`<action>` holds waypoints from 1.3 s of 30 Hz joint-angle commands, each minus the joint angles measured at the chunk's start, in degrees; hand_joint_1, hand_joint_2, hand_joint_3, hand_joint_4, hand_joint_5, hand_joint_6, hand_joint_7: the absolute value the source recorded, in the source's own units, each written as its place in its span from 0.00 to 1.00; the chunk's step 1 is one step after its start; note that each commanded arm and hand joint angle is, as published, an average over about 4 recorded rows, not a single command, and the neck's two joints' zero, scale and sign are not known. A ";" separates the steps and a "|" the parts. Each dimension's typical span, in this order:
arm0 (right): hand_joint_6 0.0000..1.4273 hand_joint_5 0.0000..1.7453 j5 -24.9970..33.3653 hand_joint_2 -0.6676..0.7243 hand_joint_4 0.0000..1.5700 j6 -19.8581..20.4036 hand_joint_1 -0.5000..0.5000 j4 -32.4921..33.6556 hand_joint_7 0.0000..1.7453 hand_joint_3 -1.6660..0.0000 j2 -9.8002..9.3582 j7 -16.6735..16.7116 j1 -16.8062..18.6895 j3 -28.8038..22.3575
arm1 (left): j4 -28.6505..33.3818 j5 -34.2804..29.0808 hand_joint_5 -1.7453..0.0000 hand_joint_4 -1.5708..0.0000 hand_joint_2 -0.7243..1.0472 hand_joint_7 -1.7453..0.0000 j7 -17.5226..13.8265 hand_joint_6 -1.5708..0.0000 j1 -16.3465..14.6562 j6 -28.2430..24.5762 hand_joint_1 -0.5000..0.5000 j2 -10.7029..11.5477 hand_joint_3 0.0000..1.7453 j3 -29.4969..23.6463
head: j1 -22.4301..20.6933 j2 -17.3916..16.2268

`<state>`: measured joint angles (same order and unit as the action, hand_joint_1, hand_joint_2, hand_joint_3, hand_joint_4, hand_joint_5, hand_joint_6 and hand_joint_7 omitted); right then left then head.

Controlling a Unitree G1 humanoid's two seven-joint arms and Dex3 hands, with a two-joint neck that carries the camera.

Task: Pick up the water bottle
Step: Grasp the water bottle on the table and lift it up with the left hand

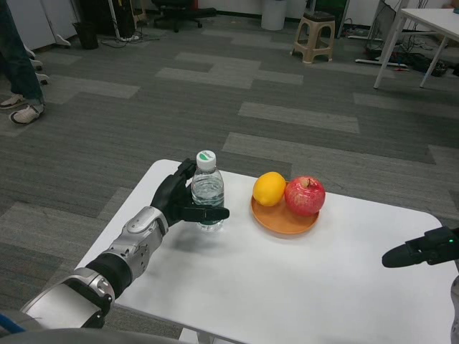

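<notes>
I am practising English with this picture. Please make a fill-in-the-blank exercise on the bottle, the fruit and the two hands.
1. The left hand is open around the water bottle, whose cap is white and ____.
2. The lemon and the apple lie on an orange ____.
3. The lemon lies between the bottle and the ____.
4. The right hand holds ____.

Missing words: green; plate; apple; nothing

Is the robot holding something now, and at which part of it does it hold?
The left hand does not hold the water bottle yet, but is open around the middle of its clear body, below the white cap; the bottle stands upright. The right hand, at the table's right edge, holds nothing.
</notes>
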<state>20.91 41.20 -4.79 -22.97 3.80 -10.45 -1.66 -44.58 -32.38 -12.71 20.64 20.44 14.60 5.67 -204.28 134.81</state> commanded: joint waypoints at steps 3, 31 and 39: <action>0.00 0.00 0.71 0.99 0.00 0.63 0.08 -0.22 0.00 1.00 0.20 0.29 0.69 -0.14 | -0.33 -1.45 0.00 0.83 0.50 0.04 -0.30 1.00 0.55 1.09 1.00 0.08 0.05 1.14 | -0.05 0.04; 0.00 0.00 0.71 1.00 0.00 0.63 0.17 -0.31 0.00 1.00 0.29 0.33 0.60 0.43 | 5.87 -6.20 0.00 0.71 0.50 0.04 -2.23 0.99 -0.38 1.97 1.00 0.87 0.10 2.89 | -0.59 0.50; 0.00 0.00 0.71 1.00 0.00 0.68 0.17 -0.22 0.00 1.00 0.38 0.38 0.60 0.34 | 3.50 -5.23 0.00 0.92 0.63 0.08 -2.10 1.00 -0.07 1.97 1.00 0.69 0.10 3.38 | -0.46 0.20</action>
<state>21.17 41.22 -4.82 -22.90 3.90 -10.44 -1.13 -40.27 -38.00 -14.62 20.41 22.09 14.77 8.99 -204.72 135.05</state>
